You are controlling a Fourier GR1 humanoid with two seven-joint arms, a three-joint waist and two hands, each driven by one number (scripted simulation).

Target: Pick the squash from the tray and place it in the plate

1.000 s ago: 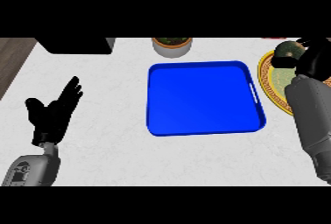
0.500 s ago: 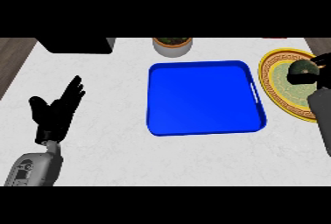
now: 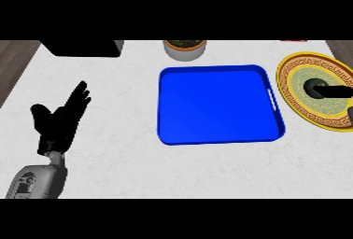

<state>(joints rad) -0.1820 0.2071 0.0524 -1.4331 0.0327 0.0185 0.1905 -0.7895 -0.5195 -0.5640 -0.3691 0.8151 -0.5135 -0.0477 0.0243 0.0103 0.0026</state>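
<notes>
The dark green squash lies on the round yellow-rimmed patterned plate, right of the blue rectangular tray. The right hand touches it, fingers' state unclear. The left hand is held spread above the white tabletop.

The worktop under the left robot hand looks like pale, faintly mottled stone, matt. That robot hand is matt black, its forearm grey with a dull sheen. To its right the blue tray looks like glossy, smooth plastic. Farther right, the plate has a yellow patterned glazed-looking rim.
</notes>
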